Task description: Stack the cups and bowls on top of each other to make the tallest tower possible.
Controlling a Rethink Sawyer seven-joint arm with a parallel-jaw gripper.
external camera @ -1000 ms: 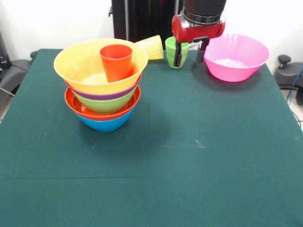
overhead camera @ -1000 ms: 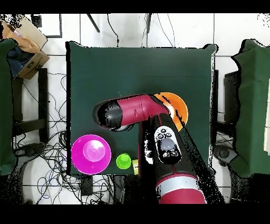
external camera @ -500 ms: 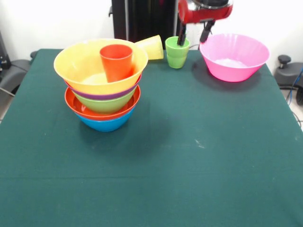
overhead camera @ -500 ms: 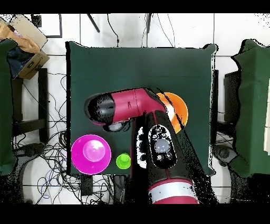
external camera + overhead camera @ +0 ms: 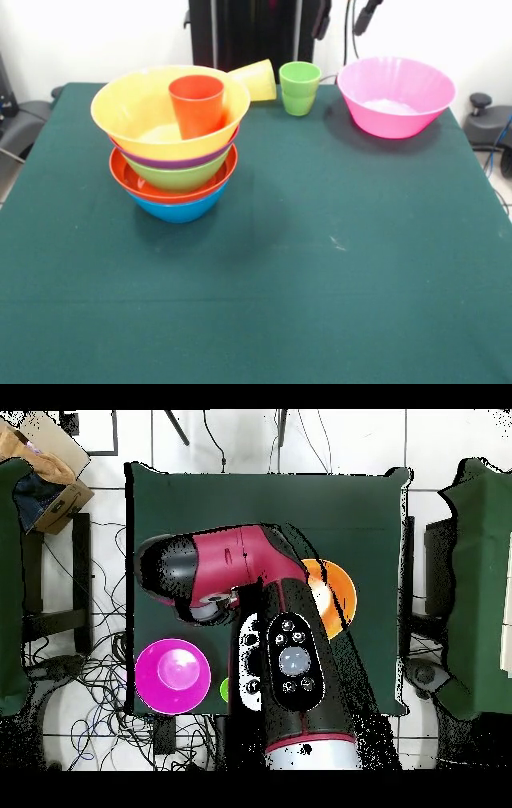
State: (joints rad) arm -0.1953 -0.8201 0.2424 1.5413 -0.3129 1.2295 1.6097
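The tower [image 5: 174, 160] stands at the left of the table: nested bowls with blue at the bottom, then red-orange, green, purple, and a large yellow-orange bowl [image 5: 144, 108] on top. A red cup [image 5: 197, 104] stands upright inside that top bowl. Behind it a yellow cup [image 5: 256, 78] lies on its side. A light green cup [image 5: 300, 86] stands upright beside it, and the large pink bowl [image 5: 396, 96] sits to its right. My gripper [image 5: 344, 16] hangs open and empty at the top edge, above the gap between green cup and pink bowl. Overhead, the arm [image 5: 270, 614] hides most of the tower [image 5: 340, 592].
The green table cloth [image 5: 320, 264] stretches bare in front of the objects. Overhead, the pink bowl [image 5: 173, 676] lies near the table's lower left corner. A cardboard box [image 5: 40, 454] and chairs stand off the table, with cables on the floor.
The gripper has risen straight up from the green cup, where one finger hung in front of it. The cup stays upright on the table. Nothing else moved.
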